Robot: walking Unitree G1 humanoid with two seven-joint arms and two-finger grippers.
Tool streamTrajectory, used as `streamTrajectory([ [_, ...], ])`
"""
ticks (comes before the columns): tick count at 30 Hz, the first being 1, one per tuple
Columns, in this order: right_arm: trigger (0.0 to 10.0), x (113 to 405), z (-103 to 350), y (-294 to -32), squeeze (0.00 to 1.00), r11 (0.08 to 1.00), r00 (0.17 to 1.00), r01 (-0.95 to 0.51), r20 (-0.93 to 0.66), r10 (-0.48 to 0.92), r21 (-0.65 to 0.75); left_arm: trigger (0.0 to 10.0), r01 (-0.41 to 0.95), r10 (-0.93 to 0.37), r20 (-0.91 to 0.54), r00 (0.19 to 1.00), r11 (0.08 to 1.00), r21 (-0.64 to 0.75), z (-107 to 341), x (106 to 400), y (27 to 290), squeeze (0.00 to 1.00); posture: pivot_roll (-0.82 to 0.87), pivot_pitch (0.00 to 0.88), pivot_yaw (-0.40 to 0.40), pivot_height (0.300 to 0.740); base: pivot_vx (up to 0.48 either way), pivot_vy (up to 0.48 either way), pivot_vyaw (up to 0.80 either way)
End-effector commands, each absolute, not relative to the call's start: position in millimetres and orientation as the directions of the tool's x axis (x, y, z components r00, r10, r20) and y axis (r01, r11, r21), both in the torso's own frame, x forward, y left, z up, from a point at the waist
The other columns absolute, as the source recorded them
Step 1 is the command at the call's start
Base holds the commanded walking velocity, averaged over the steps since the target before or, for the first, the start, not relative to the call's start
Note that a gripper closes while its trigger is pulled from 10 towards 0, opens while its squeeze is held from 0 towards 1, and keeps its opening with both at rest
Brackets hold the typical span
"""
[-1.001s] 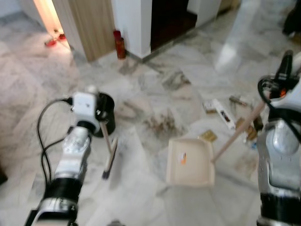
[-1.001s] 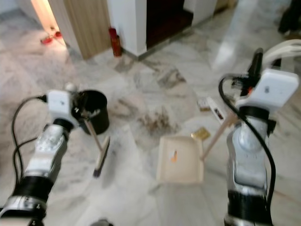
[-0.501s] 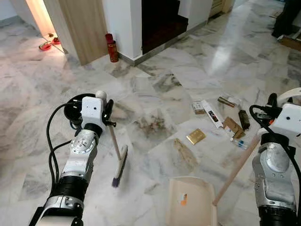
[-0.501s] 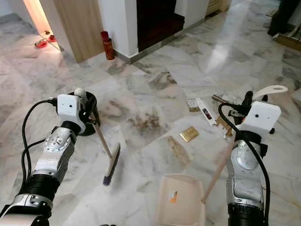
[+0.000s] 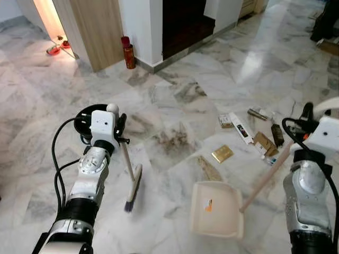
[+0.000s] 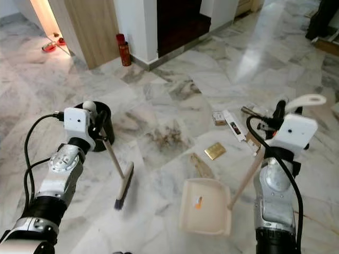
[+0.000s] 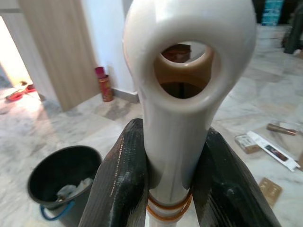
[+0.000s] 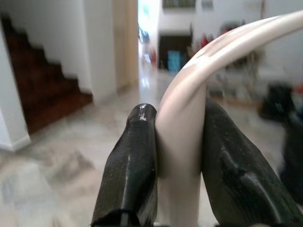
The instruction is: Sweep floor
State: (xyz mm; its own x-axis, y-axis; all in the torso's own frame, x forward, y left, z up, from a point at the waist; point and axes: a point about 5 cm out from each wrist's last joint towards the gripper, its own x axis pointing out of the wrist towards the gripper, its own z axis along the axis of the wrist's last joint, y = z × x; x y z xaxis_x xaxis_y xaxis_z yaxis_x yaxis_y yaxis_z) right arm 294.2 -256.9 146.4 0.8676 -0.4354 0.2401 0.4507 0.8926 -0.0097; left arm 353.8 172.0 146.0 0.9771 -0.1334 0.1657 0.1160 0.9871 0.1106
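Cream plastic dustpan, long wooden handle: shifted nearer the brown dirt patch since half a second ago, readying collection. Right gripper jaws pinch its handle; left gripper jaws pinch the white-handled broom.

Marble floor bears dustpan, bucket, possibly wrappers.

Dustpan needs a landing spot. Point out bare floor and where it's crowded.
Bare marble lies between the broom head and dustpan, and left of the bucket. Crowded: litter past the dustpan, dirt patch ahead.
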Motion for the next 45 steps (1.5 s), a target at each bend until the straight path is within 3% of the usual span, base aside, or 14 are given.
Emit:
streamTrajectory([
  [1, 10.0, 292.1, 144.0, -262.4, 0.0, 0.883, 0.86, 0.47, 0.227, -0.458, 0.0, 10.0, 0.13, -0.156, 0.204, 0.967, 0.983, 0.133, 153.6, 355.4, 168.0, 0.0, 0.08, 0.101, -0.008, 0.74, 0.0, 0.0, -0.8],
  [15, 10.0, 290.7, 141.5, -263.4, 0.0, 0.874, 0.849, 0.485, 0.236, -0.474, 0.012, 10.0, 0.139, -0.164, 0.205, 0.965, 0.982, 0.128, 154.2, 357.3, 167.6, 0.0, 0.08, 0.075, -0.001, 0.74, 0.0, 0.027, -0.8],
  [19, 10.0, 291.5, 143.8, -264.3, 0.0, 0.873, 0.846, 0.488, 0.242, -0.476, 0.011, 10.0, 0.142, -0.169, 0.207, 0.964, 0.98, 0.139, 155.5, 358.8, 166.8, 0.0, 0.08, 0.084, 0.001, 0.74, 0.0, 0.48, -0.79],
  [39, 10.0, 292.6, 145.3, -265.6, 0.0, 0.869, 0.839, 0.495, 0.25, -0.483, 0.018, 10.0, 0.132, -0.163, 0.23, 0.959, 0.981, 0.144, 159.3, 359.1, 167.4, 0.0, 0.08, 0.113, -0.001, 0.74, 0.0, 0.0, -0.79],
  [45, 10.0, 292.0, 149.2, -263.8, 0.0, 0.874, 0.839, 0.485, 0.273, -0.47, 0.015, 10.0, 0.144, -0.171, 0.223, 0.96, 0.98, 0.135, 158.6, 359.1, 165.1, 0.0, 0.07, 0.117, -0.002, 0.74, 0.0, 0.0, 0.0],
])
